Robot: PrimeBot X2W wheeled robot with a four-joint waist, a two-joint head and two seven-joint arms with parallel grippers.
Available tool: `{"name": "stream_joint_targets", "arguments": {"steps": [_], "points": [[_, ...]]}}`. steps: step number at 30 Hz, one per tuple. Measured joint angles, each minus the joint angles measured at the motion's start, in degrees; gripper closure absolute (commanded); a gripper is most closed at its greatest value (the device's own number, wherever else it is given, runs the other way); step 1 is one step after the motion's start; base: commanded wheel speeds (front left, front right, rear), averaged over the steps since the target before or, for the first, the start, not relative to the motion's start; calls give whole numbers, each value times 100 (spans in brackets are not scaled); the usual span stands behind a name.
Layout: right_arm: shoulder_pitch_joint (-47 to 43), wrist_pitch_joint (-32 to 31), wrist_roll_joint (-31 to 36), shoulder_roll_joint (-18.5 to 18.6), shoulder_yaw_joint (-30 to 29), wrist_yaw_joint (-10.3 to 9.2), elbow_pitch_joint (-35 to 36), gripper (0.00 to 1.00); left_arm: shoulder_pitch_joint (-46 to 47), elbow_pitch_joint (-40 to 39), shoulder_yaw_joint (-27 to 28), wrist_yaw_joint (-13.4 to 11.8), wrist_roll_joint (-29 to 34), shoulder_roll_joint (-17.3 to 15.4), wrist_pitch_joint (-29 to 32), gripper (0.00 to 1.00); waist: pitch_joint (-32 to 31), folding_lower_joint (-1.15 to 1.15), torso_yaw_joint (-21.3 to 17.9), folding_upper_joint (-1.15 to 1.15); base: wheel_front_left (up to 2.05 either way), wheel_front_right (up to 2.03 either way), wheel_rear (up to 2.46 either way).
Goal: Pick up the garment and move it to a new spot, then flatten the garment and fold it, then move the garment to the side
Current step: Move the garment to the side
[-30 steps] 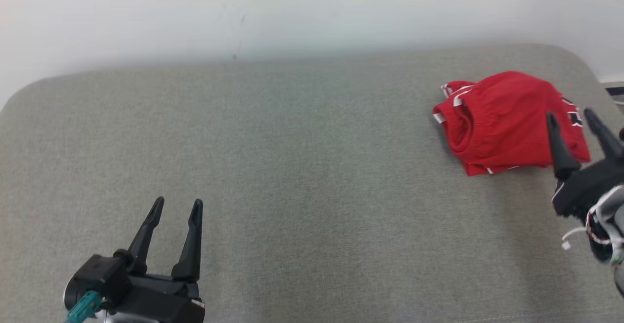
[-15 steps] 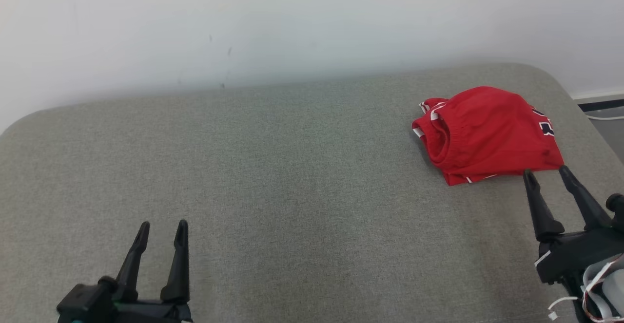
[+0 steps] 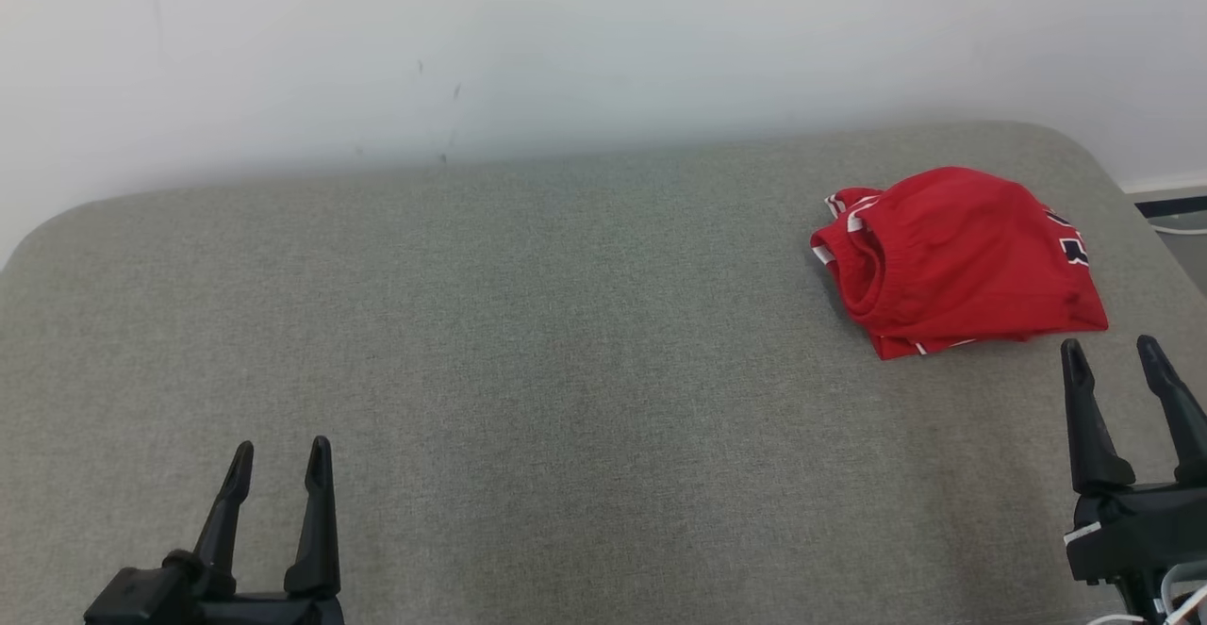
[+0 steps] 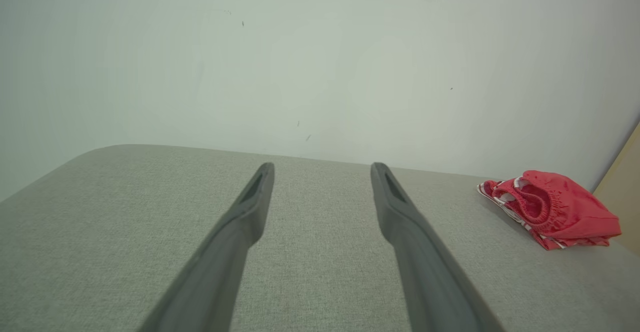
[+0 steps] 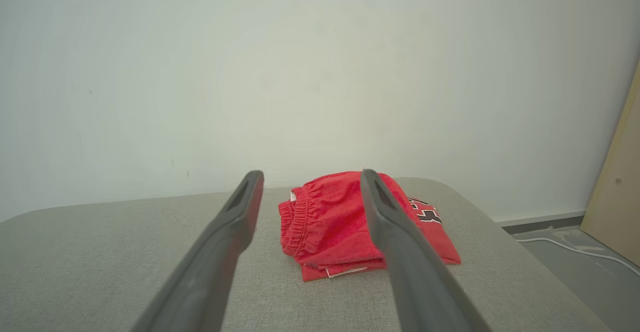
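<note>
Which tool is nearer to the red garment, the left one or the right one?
The right. The right tool is open just in front of the red garment, not touching it. The left tool, also open, is far off at the near left.

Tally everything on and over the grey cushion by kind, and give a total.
Garment: 1
Claws: 2 (left claw, right claw)
Cushion: 1
Total: 4
</note>
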State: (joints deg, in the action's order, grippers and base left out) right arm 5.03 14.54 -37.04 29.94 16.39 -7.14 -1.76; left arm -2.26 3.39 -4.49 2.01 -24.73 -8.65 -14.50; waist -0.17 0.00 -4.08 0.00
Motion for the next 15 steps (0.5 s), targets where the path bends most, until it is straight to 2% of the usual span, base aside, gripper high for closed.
{"name": "stream_joint_targets", "arguments": {"steps": [15], "points": [[-255,16,388,-248,-360,-1,485,0,2,-9,-25,54,122,-8,0,0,61,0,80,0,0,0,0]]}}
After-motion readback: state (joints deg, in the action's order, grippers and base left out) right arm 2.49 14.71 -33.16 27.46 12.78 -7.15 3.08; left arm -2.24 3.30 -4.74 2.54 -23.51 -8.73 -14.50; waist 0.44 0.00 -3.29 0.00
